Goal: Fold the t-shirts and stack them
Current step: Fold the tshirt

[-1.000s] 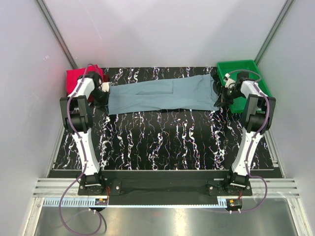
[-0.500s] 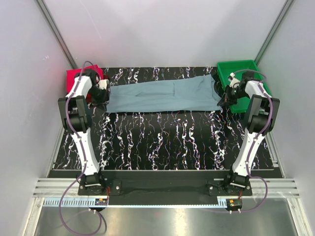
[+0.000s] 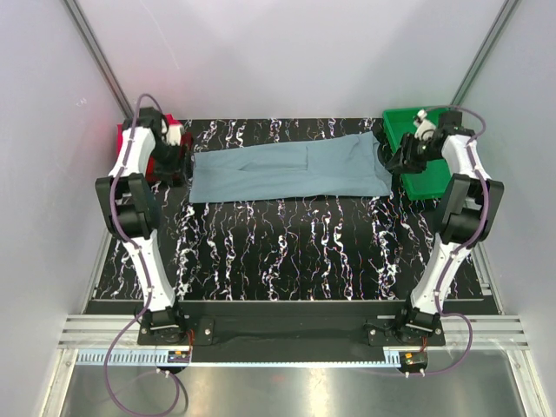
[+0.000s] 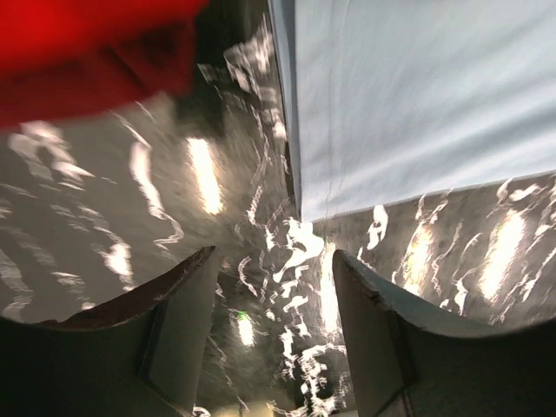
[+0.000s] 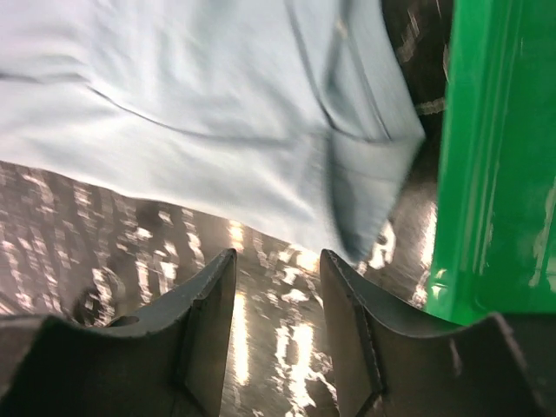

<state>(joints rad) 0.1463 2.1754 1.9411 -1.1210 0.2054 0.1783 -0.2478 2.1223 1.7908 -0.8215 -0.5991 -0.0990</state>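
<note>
Over at the shirt's ends, left gripper (image 4: 274, 269) and right gripper (image 5: 278, 261) have both just let go — jaws apart, empty, backed off. Grey-blue t-shirt (image 3: 287, 172) now lies flat between them, far side — spreading looks done, folding next. Red shirt (image 3: 129, 137) waits far-left.

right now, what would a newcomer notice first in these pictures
A long grey-blue t-shirt lies flat across the far side of the black, white-streaked table. A bright green tray sits at the far right corner, and a red shirt at the far left.
</note>
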